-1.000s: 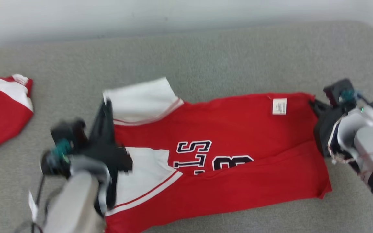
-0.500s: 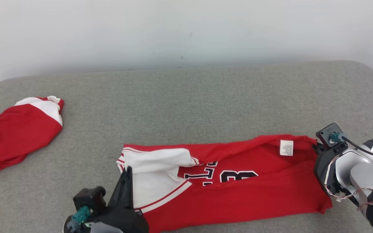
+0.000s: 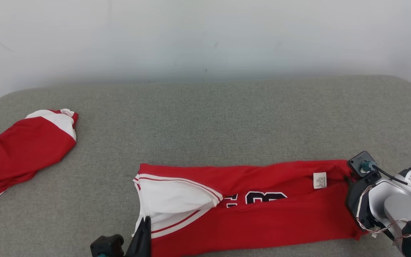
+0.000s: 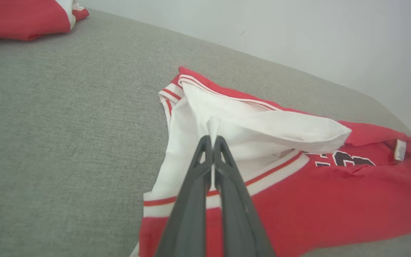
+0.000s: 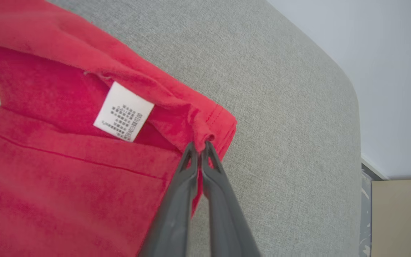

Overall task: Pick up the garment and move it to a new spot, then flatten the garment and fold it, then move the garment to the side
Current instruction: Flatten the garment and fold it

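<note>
At the near edge of the grey upholstered surface (image 3: 209,117), the left pincer (image 4: 212,141) is clamped tight on a pinch of the jersey's white panel (image 4: 262,128), which rises from the grip like a small tent. To the right, the right pincer (image 5: 201,144) is partly open at the red hem corner, just beside the white care label (image 5: 123,112). The red jersey (image 3: 262,217) lies between them as a long, narrow band across the near middle of the surface. Its printed number is half hidden under a lengthwise flap, so the step in hand appears to be the lengthwise fold. To do it well, the robot should move both arms at the same pace and hold the cloth lightly taut from end to end, so the fold line stays straight rather than sagging in the middle. The white panel looks loose and bunched, and the left arm would do well to draw it outward to the left before lowering it, or a crease will probably be trapped underneath. The carried edge should meet the edge below it squarely, and the grips should let go only once the cloth rests flat. Farther off at the far left lies a second red-and-white garment (image 3: 20,150), well apart and best left undisturbed, and a pale wall (image 3: 205,35) stands beyond.
</note>
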{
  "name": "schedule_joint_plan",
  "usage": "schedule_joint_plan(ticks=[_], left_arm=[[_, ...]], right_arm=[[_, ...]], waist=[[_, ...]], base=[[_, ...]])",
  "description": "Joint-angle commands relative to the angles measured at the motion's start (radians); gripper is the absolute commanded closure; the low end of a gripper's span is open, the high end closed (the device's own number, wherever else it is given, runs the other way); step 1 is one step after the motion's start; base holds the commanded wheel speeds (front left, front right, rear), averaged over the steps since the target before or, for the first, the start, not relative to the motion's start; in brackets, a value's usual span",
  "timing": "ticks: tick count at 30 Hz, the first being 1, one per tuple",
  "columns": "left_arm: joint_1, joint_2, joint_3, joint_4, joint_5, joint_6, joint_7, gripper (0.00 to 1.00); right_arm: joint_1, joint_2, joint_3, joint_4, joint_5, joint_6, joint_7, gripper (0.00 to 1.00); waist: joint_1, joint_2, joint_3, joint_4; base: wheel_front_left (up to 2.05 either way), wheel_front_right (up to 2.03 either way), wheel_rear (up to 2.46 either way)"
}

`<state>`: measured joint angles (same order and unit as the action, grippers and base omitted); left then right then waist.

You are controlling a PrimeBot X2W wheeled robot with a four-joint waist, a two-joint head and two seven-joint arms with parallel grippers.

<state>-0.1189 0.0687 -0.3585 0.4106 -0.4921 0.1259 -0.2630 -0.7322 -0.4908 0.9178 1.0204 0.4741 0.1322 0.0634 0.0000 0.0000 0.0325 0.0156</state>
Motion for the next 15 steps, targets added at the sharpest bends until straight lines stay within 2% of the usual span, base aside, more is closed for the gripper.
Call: schedule_joint_plan(ticks=[1, 2, 3, 4, 9, 15], left_arm=[[0.015, 0.002, 0.002, 0.008, 0.009, 0.003, -0.002, 1.0], [0.021, 0.004, 0.005, 0.012, 0.01, -0.002, -0.002, 0.82], [0.027, 0.006, 0.008, 0.015, 0.014, -0.006, -0.002, 0.44], [0.033, 0.007, 0.012, 0.016, 0.021, -0.008, -0.002, 0.01], [0.076, 0.008, 0.063, -0.034, 0.061, -0.022, -0.002, 0.0], [0.138, 0.0, 0.189, -0.177, 0.146, -0.057, -0.001, 0.0]], right_arm=[[0.015, -0.002, -0.009, 0.003, 0.011, -0.003, -0.007, 0.0], [0.023, -0.002, -0.018, 0.003, 0.021, -0.003, -0.015, 0.0], [0.031, -0.003, -0.029, 0.004, 0.031, -0.003, -0.021, 0.0], [0.04, -0.003, -0.043, 0.005, 0.046, -0.003, -0.027, 0.0], [0.097, 0.01, -0.148, -0.011, 0.162, -0.003, -0.048, 0.0], [0.174, 0.04, -0.328, -0.039, 0.351, -0.003, -0.042, 0.0]], waist=[[0.0, 0.0, -0.007, 0.002], [0.0, 0.0, -0.011, 0.004], [0.0, 0.0, -0.018, 0.005], [0.0, 0.0, -0.024, 0.007], [0.0, 0.0, -0.051, 0.015], [0.0, 0.0, -0.064, 0.022]], base=[[0.0, 0.0, 0.0], [0.0, 0.0, 0.0], [0.0, 0.0, 0.0], [0.0, 0.0, 0.0], [0.0, 0.0, 0.0], [0.0, 0.0, 0.0]])
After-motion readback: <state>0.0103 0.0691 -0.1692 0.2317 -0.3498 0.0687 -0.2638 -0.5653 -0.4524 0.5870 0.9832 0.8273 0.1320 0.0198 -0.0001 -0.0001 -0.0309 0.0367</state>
